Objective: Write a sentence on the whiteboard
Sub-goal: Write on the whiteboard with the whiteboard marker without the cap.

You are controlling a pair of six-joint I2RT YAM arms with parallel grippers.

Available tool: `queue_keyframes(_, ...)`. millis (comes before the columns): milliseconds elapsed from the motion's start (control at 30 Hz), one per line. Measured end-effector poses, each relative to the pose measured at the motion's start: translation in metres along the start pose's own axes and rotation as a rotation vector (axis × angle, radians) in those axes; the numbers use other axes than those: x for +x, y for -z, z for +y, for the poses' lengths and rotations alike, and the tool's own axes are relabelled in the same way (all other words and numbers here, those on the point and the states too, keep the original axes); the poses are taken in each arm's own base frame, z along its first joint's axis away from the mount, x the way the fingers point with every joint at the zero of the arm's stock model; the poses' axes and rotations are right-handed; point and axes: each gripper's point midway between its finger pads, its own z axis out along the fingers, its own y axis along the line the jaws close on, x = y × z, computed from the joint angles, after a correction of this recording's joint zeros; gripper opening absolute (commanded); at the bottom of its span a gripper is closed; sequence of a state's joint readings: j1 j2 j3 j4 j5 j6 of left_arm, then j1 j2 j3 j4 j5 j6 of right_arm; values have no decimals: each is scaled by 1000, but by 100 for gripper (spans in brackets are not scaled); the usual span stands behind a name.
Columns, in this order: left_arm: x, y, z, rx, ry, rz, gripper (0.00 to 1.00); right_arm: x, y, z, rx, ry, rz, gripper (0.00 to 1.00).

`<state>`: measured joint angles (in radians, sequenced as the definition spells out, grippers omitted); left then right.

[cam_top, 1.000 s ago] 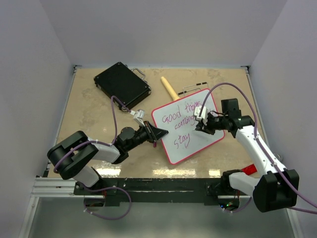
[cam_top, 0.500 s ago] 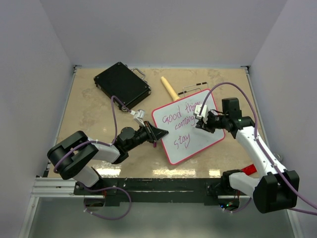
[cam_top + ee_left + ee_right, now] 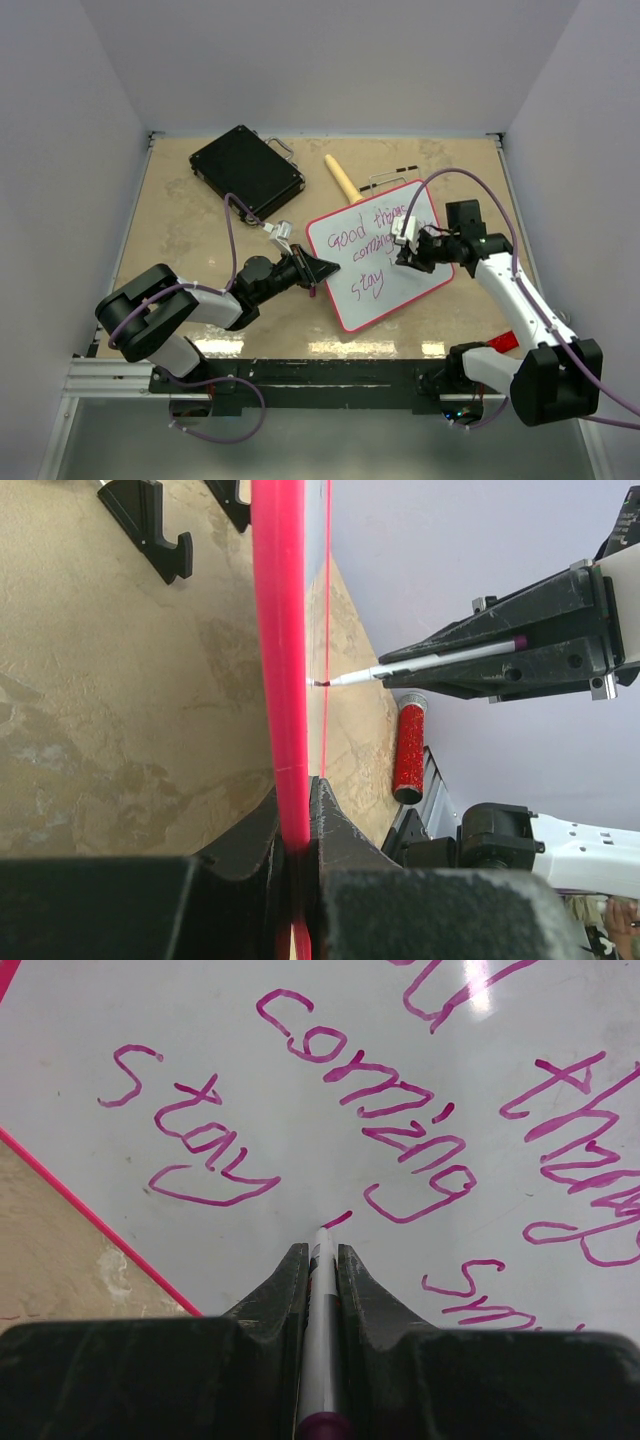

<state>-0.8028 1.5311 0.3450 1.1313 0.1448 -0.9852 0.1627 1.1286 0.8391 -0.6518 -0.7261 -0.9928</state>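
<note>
The whiteboard point(image 3: 400, 292) is pinched by its red edge in the tight-shut left gripper point(image 3: 322, 270). Its long side is pointed straight away from those fingers, toward the right gripper point(image 3: 320, 1252). A marker point(image 3: 320, 1310) is squeezed tight there and pointed straight ahead, with its tip on the board. The sentence point(image 3: 400, 1110) is seen just ahead of the tip.

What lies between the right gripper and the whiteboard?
A marker, clamped in the right gripper, tip touching the whiteboard; the left wrist view shows it.
</note>
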Motion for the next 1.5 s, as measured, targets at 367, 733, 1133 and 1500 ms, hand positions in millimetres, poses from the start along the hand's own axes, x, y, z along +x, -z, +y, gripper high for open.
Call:
queue_keyframes(367, 0, 0, 1, -2, 0, 0, 0, 17, -2, 23, -101, -15, 55, 0)
queue_keyframes(733, -1, 0, 0, 3, -1, -3, 0, 14, -2, 27, -106, -28, 56, 0)
queue_keyframes(1133, -2, 0, 0, 1, -1, -4, 0, 4, -2, 3, 7, -64, 37, 0)
queue_keyframes(1500, -2, 0, 0, 0, -2, -8, 0, 2, 2, -13, 89, -55, 46, 0)
